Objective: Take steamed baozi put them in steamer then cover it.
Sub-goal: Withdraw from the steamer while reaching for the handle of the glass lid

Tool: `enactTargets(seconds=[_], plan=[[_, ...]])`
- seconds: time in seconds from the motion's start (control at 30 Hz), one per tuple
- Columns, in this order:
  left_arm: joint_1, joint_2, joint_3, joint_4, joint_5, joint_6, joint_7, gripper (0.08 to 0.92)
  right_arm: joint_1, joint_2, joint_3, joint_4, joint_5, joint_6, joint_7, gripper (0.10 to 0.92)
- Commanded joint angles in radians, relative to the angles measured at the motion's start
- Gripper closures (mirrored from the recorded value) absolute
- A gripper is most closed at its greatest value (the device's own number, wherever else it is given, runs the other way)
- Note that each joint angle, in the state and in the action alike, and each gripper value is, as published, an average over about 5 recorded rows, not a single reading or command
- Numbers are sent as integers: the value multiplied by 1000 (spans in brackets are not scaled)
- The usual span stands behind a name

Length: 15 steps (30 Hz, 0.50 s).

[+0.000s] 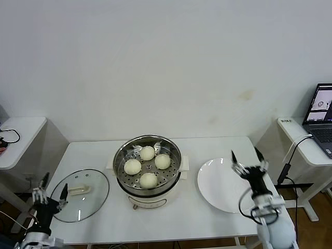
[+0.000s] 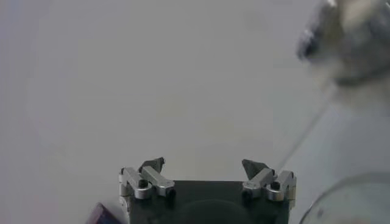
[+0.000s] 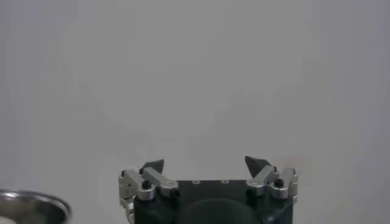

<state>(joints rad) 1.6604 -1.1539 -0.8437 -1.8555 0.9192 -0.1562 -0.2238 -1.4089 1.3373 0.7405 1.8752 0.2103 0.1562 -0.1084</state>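
Hands are hanging wide and holding nothing: my left hand (image 1: 48,193) at the frame's lower left, just beside the cover (image 1: 79,195) lying on the surface (image 1: 207,148), my right hand (image 1: 248,163) at lower right over the white plate (image 1: 212,181). Farther in, at centre, the steamer (image 1: 148,176) is holding all four steamed baozi (image 1: 148,166). Loading looks done; I am judging covering next, needing my left hand on the cover's handle.
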Motion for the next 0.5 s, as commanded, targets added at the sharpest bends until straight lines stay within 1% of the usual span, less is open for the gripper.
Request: enactTargets(seconds=[0.03,0.23,0.5], plan=[[-40,61,55,196,443,-44,-63,177,-196,89,182,27,31,18,-23,202],[-108,83,82,261,458,-29,-40,177,-200,98,169,17,21,16,-18,203],[-191,93,103,313,450,-23,-21,177,-217,115,141,31,-3,17,-17,202]])
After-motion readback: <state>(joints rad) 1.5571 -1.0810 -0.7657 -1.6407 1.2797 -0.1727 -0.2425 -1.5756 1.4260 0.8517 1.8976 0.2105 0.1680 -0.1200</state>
